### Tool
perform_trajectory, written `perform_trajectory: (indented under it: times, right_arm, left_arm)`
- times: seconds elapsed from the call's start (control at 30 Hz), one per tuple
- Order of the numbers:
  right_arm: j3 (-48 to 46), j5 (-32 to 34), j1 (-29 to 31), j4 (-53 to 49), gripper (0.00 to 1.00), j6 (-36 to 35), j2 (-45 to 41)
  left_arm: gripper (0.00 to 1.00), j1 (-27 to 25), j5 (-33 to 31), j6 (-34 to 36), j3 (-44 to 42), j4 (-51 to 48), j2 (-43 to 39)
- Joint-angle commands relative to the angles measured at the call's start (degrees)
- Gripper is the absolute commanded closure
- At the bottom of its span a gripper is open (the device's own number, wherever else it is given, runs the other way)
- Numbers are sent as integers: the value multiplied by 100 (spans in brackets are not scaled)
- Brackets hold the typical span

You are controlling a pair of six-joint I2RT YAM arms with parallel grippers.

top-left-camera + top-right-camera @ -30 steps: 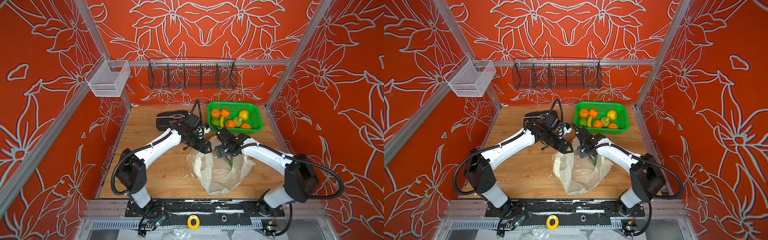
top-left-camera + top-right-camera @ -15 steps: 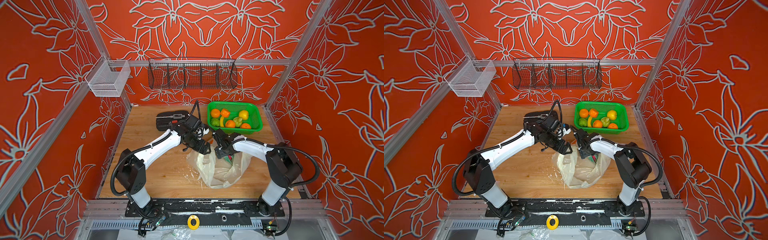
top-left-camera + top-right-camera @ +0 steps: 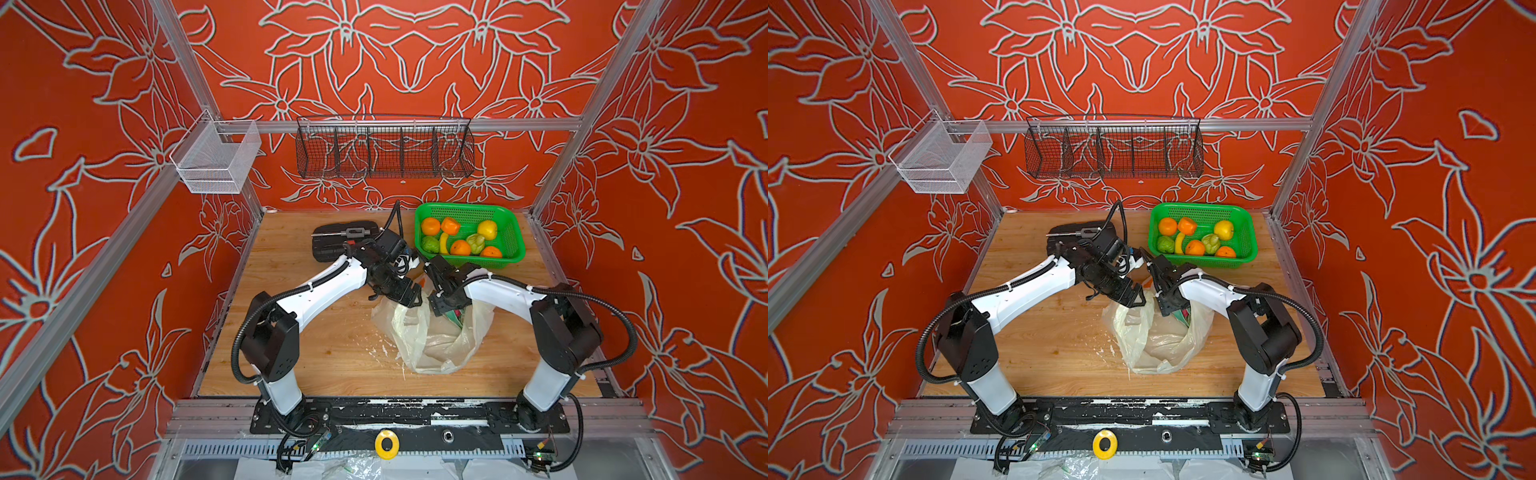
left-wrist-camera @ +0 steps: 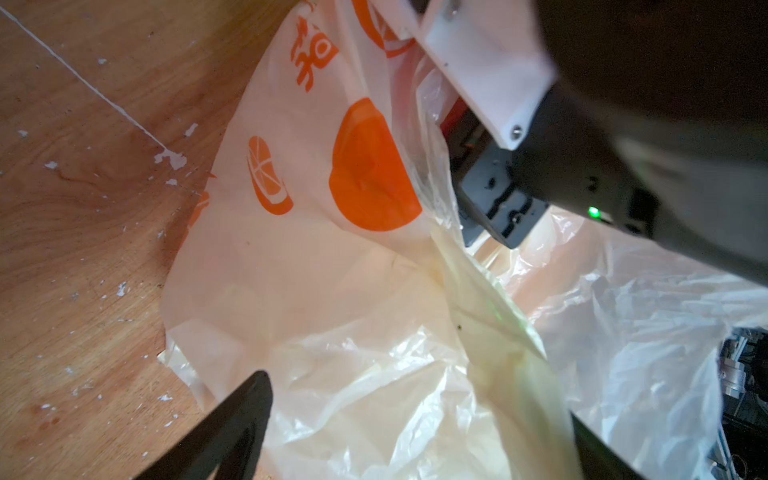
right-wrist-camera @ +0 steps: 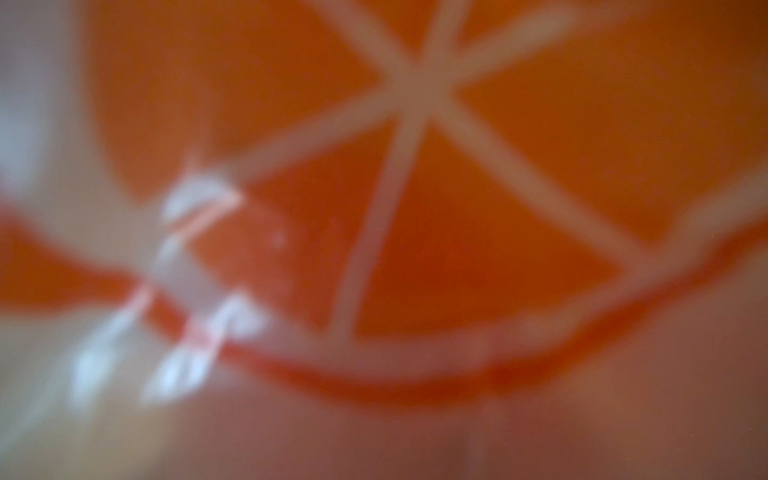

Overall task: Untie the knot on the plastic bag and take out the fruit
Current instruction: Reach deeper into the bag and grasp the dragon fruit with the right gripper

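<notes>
Between the spread jaws of the left gripper [image 4: 415, 399] lies the seemingly untied cream-white plastic bag [image 4: 332, 291]; the right gripper [image 3: 441, 306], jaws not discernible, should next pinch the pink-green fruit [image 3: 456, 316] inside.

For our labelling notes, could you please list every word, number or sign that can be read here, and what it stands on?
On the plastic bag: orange printed characters beside the orange-slice pictures, creased and cut off at the frame edge; cannot be read.
No other text shows in any view.
</notes>
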Motion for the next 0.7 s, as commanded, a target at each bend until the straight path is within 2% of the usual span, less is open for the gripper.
perform_trajectory:
  times: [0.0, 0.13, 0.27, 0.4, 0.53, 0.67]
  right_arm:
    - [159, -158, 0, -193, 18, -150, -566]
    - [164, -317, -18, -393, 18, -176, -843]
    - [72, -979, -16, -377, 18, -205, -1084]
    - [-198, -1759, -6, -247, 21, -291, -1440]
    - [-736, -2296, 16, 171, 27, -566, -2050]
    - [-1381, -2590, 74, 798, 30, -1064, -2792]
  left_arm:
    - [13, -18, -165, 53, 280, -466, 257]
    - [15, -21, -231, 10, 259, -378, 268]
    - [19, -23, -348, -50, 208, -219, 174]
    - [55, 23, -469, -129, 276, -334, 259]
    - [66, 48, -659, -183, 192, -264, 176]
    - [83, 117, -624, -250, 247, -178, 162]
